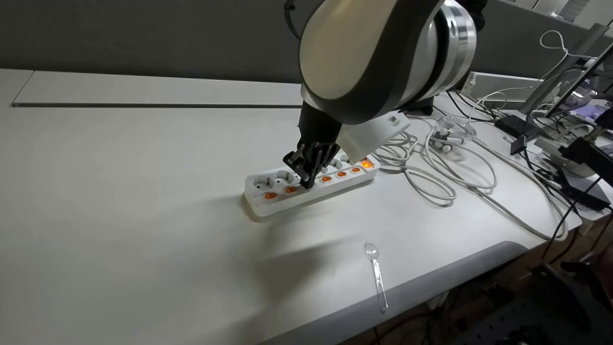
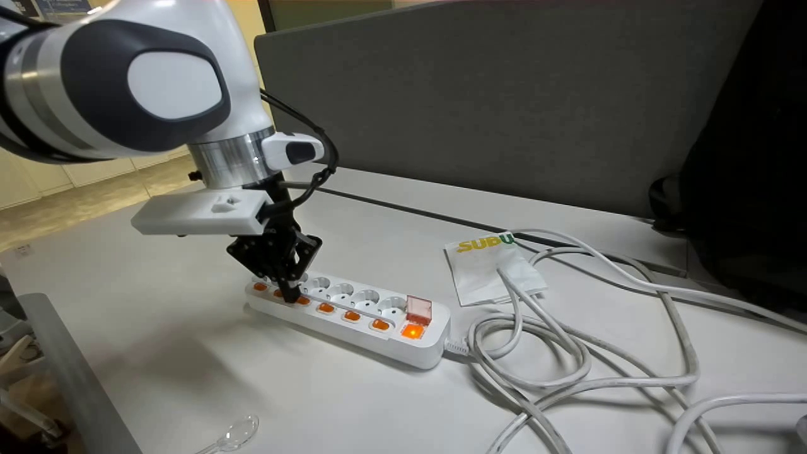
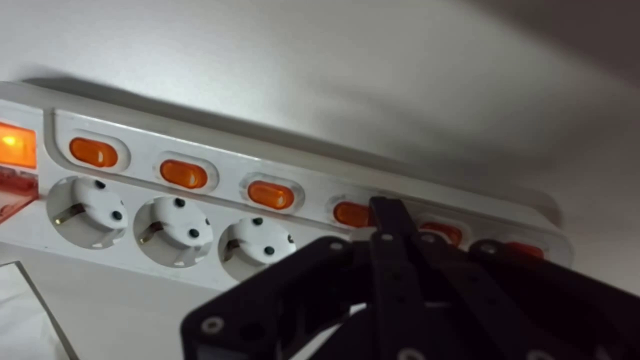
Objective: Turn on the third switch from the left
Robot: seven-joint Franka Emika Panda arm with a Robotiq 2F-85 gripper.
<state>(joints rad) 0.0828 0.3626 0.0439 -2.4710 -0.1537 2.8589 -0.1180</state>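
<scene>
Gripper (image 2: 290, 294) closed, fingertips (image 3: 389, 215) together, pointing down at power strip (image 2: 340, 329). Third switch (image 3: 350, 214) right at fingertips, one end covered by them in wrist view; whether touching, cannot tell. Neighbouring switches (image 3: 270, 194) near, either side. Lit orange switch (image 2: 413, 331) well apart, toward cable end. Past it, looped cables (image 2: 630, 382) and white printed paper (image 2: 476, 280). Grey partition (image 2: 473, 126) behind gripper. Clear spoon (image 1: 378, 278) well apart, lying partly over grey table edge (image 1: 431, 283). Clear tub (image 1: 454, 128) farther off, among cables.

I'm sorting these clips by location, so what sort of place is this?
Probably an office or lab workspace: a grey partition runs along a white desk, cables lie loosely on the desk, and a robot arm reaches over it.
</scene>
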